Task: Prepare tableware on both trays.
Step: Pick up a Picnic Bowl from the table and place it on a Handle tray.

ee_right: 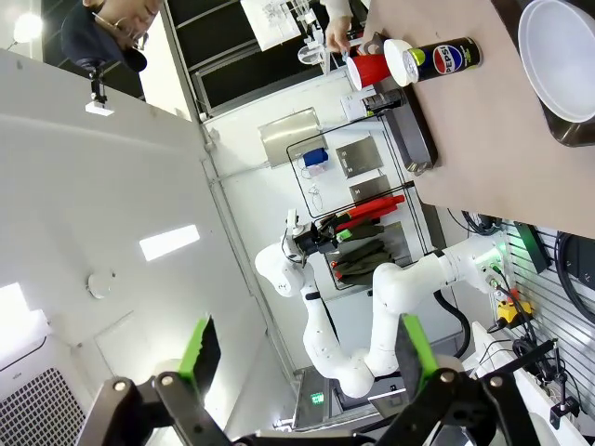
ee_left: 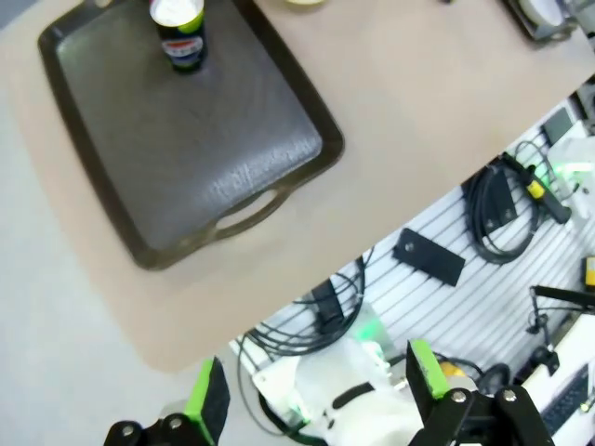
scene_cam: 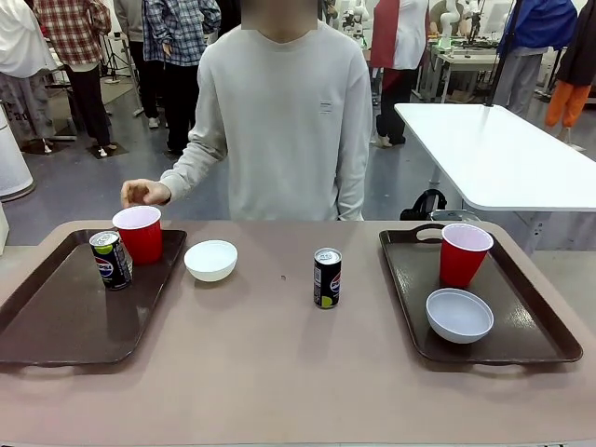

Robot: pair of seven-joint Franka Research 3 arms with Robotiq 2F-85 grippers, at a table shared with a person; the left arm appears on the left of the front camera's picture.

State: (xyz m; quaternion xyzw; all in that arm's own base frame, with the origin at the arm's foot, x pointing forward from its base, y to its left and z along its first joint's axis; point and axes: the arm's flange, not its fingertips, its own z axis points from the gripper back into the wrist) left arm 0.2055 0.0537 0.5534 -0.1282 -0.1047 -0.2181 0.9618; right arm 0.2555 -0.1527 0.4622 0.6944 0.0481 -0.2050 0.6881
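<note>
1. Hanging over the near edge of the surface, the left gripper has its green-padded jaws spread wide, with nothing between them.
2. Spread just as wide, the right gripper is empty too. It points out into the room, with the surface in the top right corner of its wrist view.
3. Ahead of the left gripper lies the left tray, with the Pepsi can upright at its far end.
4. In the front view, the left red cup stands on that tray, just beside the Pepsi can and behind it.
5. The person's hand hovers close behind the left red cup's rim.
6. The loose white bowl sits on the bare surface, just beside the left tray's right rim.
7. The yellow-green marked can stands upright on the surface between the two trays, apart from both.
8. The right tray holds the right red cup at its far end.
9. The second white bowl sits nearer the robot on the right tray.
</note>
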